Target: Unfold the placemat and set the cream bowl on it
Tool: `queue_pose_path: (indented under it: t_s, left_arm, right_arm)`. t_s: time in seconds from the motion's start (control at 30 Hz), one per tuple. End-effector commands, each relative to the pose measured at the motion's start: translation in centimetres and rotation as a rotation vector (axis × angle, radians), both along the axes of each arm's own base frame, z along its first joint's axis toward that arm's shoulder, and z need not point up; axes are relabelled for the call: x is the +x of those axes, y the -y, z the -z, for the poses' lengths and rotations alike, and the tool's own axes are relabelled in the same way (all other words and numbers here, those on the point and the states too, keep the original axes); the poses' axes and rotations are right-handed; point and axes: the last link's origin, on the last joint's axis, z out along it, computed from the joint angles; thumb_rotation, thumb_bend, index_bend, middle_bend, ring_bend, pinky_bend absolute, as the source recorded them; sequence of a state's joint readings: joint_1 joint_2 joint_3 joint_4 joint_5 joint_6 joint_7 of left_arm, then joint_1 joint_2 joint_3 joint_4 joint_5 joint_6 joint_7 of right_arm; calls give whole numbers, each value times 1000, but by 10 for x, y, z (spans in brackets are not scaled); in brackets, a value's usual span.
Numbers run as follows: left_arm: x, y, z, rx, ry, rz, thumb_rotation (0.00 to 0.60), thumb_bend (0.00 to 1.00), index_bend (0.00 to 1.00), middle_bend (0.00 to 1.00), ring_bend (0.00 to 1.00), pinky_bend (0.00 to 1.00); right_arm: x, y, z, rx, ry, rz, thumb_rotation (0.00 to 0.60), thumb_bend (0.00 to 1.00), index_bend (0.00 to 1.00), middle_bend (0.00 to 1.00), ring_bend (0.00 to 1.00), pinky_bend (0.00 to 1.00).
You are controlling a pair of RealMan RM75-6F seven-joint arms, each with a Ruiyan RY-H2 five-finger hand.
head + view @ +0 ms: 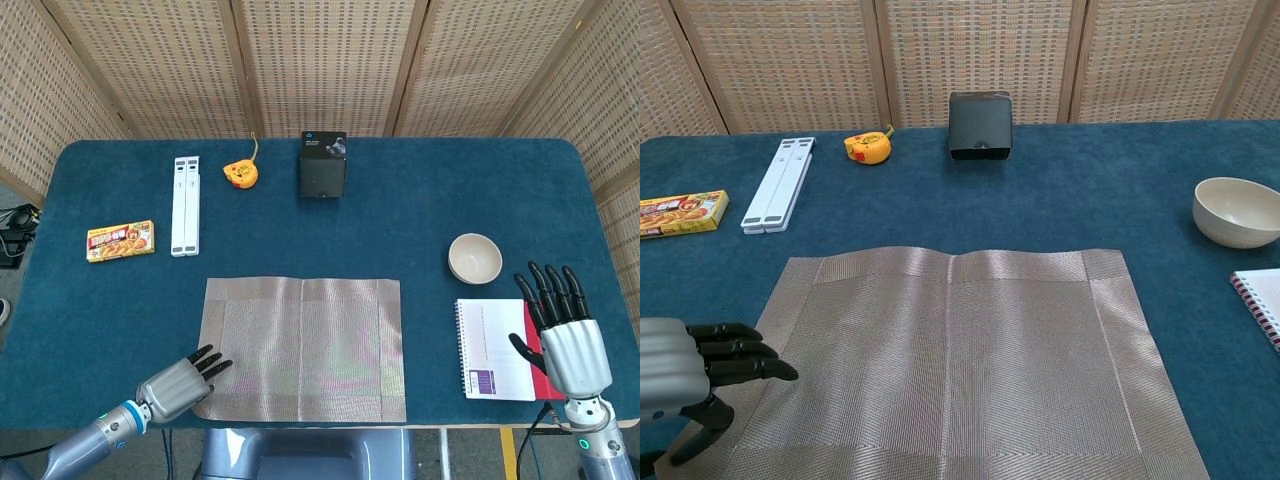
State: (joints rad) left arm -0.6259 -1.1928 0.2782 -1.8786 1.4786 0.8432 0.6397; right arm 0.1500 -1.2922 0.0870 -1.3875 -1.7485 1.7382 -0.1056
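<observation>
My left hand pinches the near-left corner of the unfolded placemat. My right hand rests wide open, empty, beside the bowl.

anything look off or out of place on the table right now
Nothing spilled or damaged. The placemat lies unfolded but its near edge sits right at the table's front edge, with a slight ripple along its far edge. The cream bowl stands upright off to the mat's right, not on it yet.
</observation>
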Motion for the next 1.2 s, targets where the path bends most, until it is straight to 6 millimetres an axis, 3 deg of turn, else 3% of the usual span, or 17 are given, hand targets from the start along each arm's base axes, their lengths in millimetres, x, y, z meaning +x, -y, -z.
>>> queue_pose_path:
  t_s: [0.03,0.27,0.37,0.4,0.43,0.5,0.53,0.77,0.83,1.07,1.2]
  left_arm:
    - [-1,4,-1,-6,-8,3,600,491,761,0,0,0]
    - [-3,8,-3,-9,-23,1,600,490,751,0,0,0]
    - [-2,9,-3,-24,-11,-17,600,448,667,0,0,0]
    - [-2,8,-4,-31,-11,-20,600,337,540,0,0,0]
    - [-1,8,-5,-38,-11,-23,600,194,342,0,0,0]
    - [2,4,-12,-43,1,-42,600,14,62,0,0,0]
    - [5,0,-17,-26,8,-41,600,0,1,0,0,0]
    - [22,-26,-54,190,152,-40,600,0,0,0,0,0]
    - [26,-41,-74,323,245,-78,600,0,0,0,0,0]
    - [11,-67,-107,643,383,-234,600,0,0,0,0,0]
    - [-1,-71,-121,829,378,-308,600,0,0,0,0,0]
  right_arm:
    - [0,0,0,0,0,0,600,0,32,0,0,0]
    - [0,0,0,0,-1,-2,600,0,33,0,0,0]
    - [0,0,0,1,-1,0,600,0,33,0,0,0]
    - [0,0,0,1,-2,0,600,0,33,0,0,0]
    - [0,0,0,1,-2,0,600,0,33,0,0,0]
    - [0,0,0,0,-3,1,600,0,33,0,0,0]
    - [0,0,1,0,-3,2,600,0,33,0,0,0]
    - [-1,2,1,3,-5,11,600,0,34,0,0,0]
    - [-2,3,2,6,-8,21,600,0,34,0,0,0]
    - [-9,8,7,39,-7,70,600,0,34,0,0,0]
    - [-18,23,13,117,0,142,600,0,40,0,0,0]
